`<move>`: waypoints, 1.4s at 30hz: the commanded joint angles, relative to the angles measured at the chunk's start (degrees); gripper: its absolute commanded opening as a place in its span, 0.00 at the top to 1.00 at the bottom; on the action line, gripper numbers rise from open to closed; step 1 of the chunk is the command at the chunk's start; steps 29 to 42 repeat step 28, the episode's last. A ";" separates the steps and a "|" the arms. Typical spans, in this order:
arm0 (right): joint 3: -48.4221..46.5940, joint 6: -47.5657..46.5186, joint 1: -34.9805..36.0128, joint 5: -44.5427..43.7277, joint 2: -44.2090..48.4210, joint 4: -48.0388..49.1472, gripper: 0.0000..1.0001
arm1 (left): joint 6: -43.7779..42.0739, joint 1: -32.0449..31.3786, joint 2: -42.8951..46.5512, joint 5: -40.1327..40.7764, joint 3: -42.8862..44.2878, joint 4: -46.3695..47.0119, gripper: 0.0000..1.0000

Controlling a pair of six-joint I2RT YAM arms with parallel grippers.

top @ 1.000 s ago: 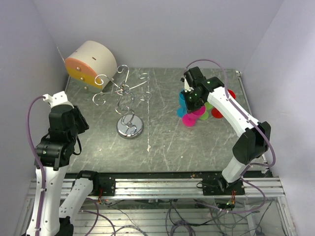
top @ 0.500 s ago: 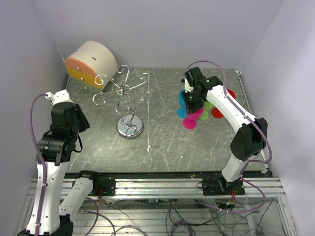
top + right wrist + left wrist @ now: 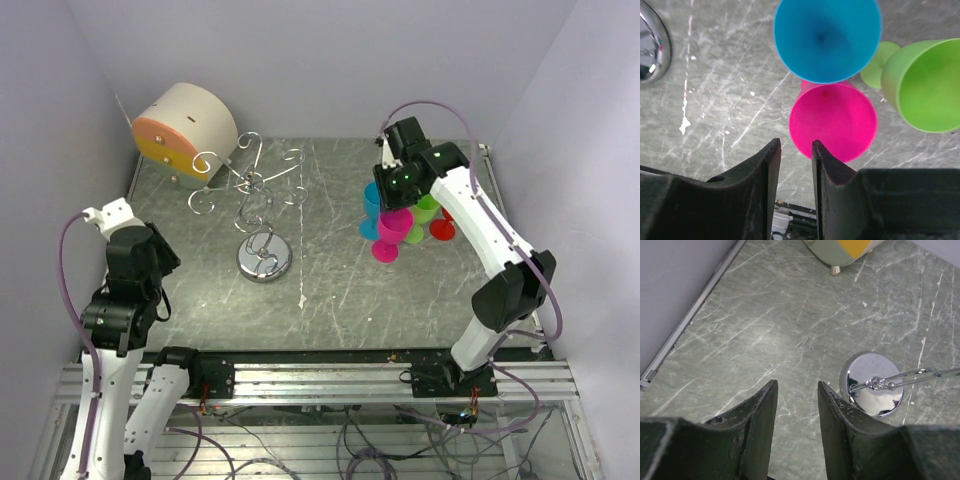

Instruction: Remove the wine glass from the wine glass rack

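Note:
The wine glass rack (image 3: pixel 258 205) is a silver wire stand with curled arms on a round shiny base (image 3: pixel 875 384), left of the table's middle; nothing hangs on its arms. A pink wine glass (image 3: pixel 390 230) (image 3: pixel 832 121) stands upright on the table at the right. My right gripper (image 3: pixel 392 195) (image 3: pixel 796 145) hovers above it, open, its jaws clear of the rim. My left gripper (image 3: pixel 150 255) (image 3: pixel 797 386) is open over bare table near the left edge, with the rack's base to its right.
Blue (image 3: pixel 371 205) (image 3: pixel 827 37), green (image 3: pixel 427 208) (image 3: pixel 925 85) and red (image 3: pixel 443 230) glasses crowd around the pink one. A beige cylinder with an orange face (image 3: pixel 185 125) sits at the back left, behind the rack. Walls close in on both sides.
My right gripper has opened, let go of the pink glass, and risen above it. The left arm has stayed about where it was.

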State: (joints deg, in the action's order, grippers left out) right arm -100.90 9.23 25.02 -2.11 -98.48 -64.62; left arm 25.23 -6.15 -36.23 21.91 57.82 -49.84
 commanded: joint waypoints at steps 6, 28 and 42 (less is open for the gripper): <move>6.81 4.23 -0.23 -9.46 17.01 13.90 0.44 | 2.89 -0.26 8.54 5.45 -10.14 11.54 0.50; 40.47 8.85 -0.14 -10.70 45.82 38.15 0.00 | 2.30 -0.48 8.27 1.68 -9.70 9.50 0.35; 40.47 8.85 -0.14 -10.70 45.82 38.15 0.00 | 2.30 -0.48 8.27 1.68 -9.70 9.50 0.35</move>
